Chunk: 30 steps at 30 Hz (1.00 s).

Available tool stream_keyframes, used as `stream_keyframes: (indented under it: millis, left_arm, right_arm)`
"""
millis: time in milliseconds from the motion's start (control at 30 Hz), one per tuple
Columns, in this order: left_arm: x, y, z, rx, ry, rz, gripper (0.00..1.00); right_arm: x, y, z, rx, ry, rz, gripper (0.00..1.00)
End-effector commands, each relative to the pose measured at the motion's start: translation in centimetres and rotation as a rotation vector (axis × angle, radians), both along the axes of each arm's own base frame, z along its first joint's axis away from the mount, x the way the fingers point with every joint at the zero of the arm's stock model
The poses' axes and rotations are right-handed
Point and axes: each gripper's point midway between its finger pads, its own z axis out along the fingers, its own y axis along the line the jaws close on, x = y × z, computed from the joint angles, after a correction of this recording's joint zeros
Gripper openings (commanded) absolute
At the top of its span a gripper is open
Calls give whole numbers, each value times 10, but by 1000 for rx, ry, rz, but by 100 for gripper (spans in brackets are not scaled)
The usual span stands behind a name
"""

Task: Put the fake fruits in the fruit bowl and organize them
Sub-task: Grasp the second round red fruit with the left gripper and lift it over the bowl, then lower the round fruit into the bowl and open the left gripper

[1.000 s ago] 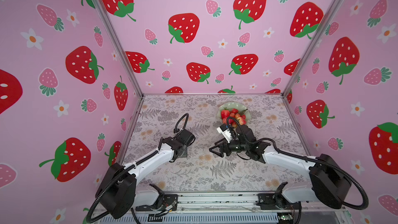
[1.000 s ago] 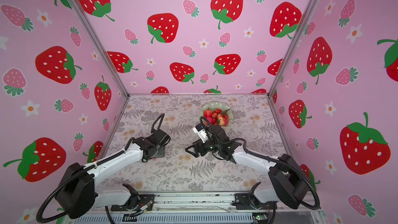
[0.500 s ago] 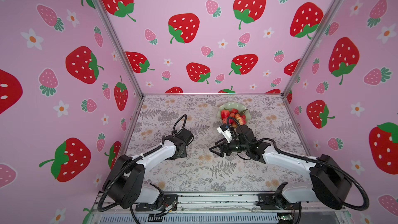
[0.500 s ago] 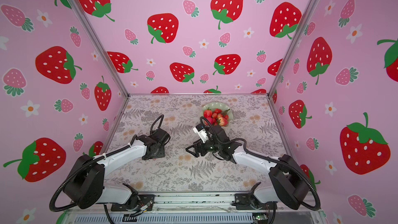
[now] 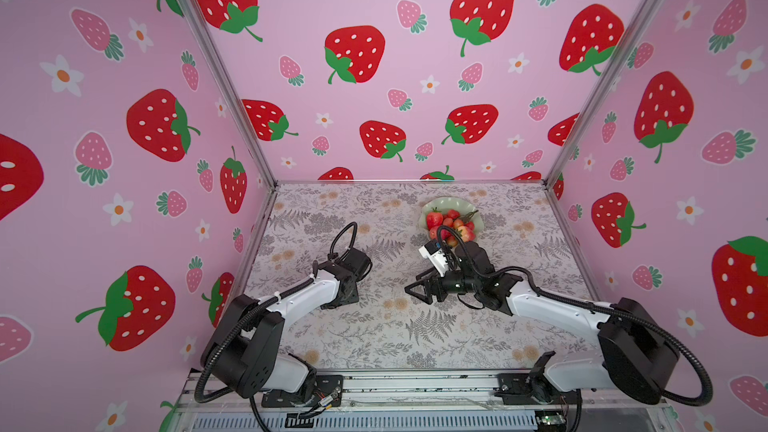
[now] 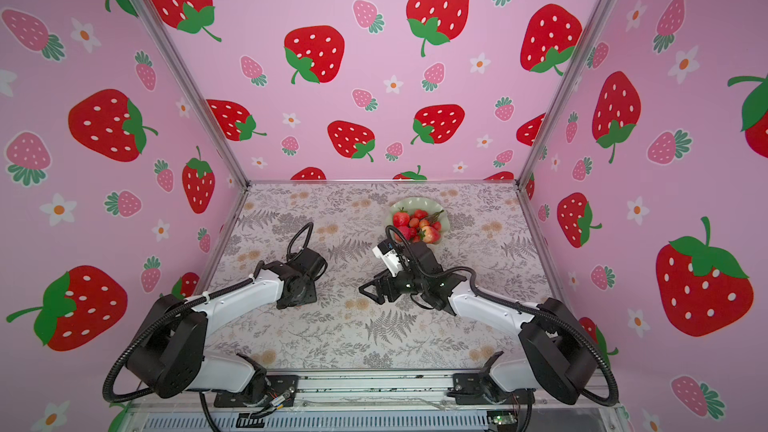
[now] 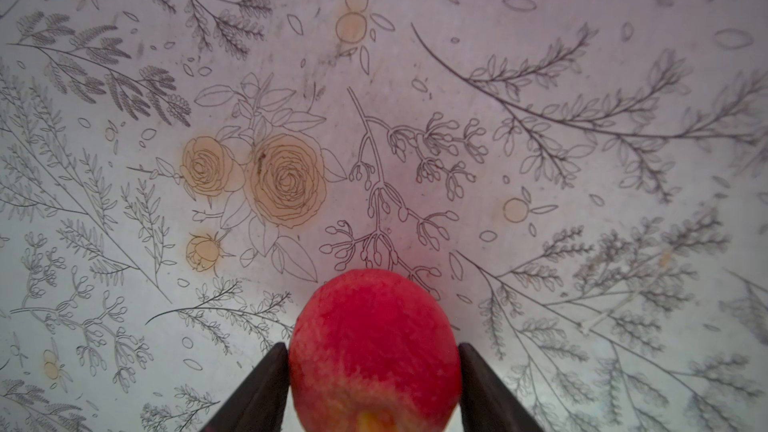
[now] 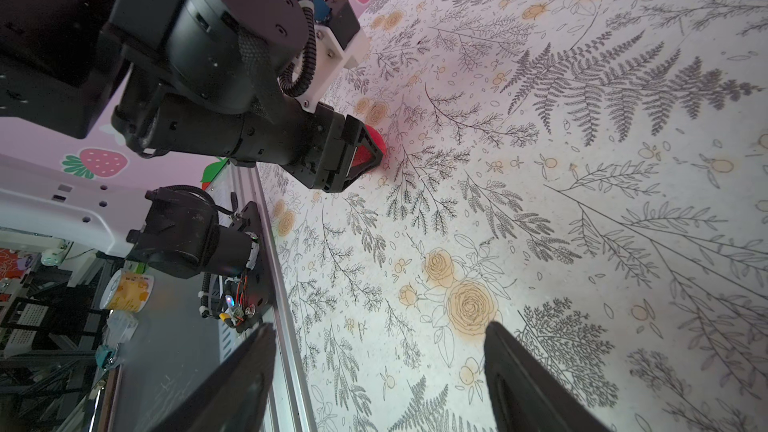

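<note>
Two grippers work over the floral table (image 5: 374, 338). The left gripper (image 8: 376, 151) has its jaws closed against a red-yellow apple-like fruit (image 7: 374, 338), left of the table's middle. The right gripper (image 5: 417, 290) gapes wide and holds nothing. Other fake fruits (image 5: 453, 224) lie heaped in the pale green fruit bowl (image 5: 449, 200) near the far edge.

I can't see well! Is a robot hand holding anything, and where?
The left gripper pinches a red apple by its two opposite sides. The right gripper is open and empty.

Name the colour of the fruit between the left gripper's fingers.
Red apple, yellow patch; best in left wrist view.
</note>
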Motion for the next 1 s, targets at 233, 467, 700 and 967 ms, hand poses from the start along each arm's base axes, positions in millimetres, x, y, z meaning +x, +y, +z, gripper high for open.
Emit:
stream_keyframes:
  millis: [233,467,700,967]
  left_arm:
    - [13,-9,9,-45,-59,-31,45]
    - [62,-64,68,-175,-200,-208,45]
    - [133,-164,133,-319,-360,-460,45]
    - [193,-275,157,-376,-452,-715,45]
  right_arm:
    - [2,-6,14,29,-29,1,80]
    - [41,-70,25,194,96,-172,80]
    - [105,-159,28,194,136,-490,80]
    - [126,-184,42,154,49,-577,80]
